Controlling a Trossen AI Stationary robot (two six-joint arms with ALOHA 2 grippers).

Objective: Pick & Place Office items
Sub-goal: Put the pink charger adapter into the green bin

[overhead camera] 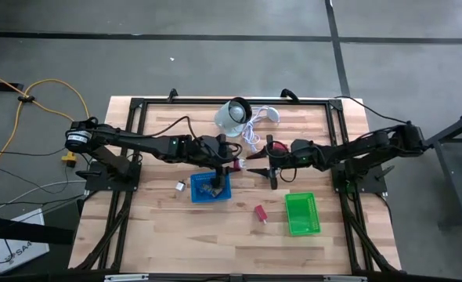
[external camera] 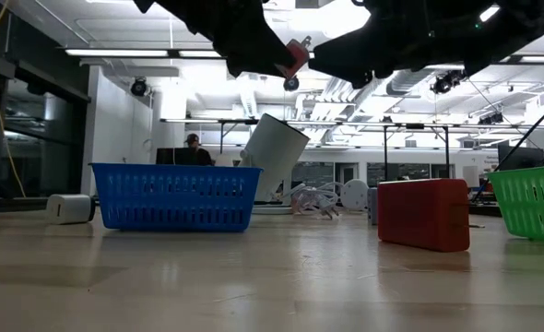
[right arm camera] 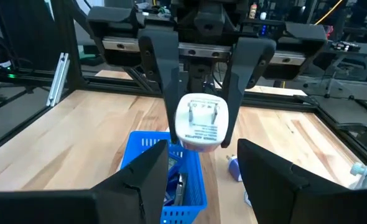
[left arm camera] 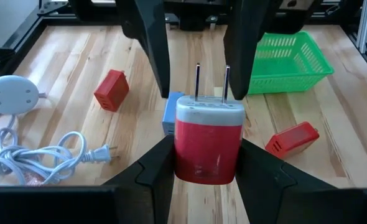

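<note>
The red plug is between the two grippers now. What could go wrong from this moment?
1. The left gripper alone holds the red plug, and the right gripper is open. If the left one releases early, the plug probably falls, perhaps outside the blue basket.
2. The right gripper's fingers flank the metal prongs. Closing there, not on the body, may give a weak, slipping grip.

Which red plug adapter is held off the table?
The white-faced red plug adapter in the left gripper; the other two adapters lie on the table.
</note>
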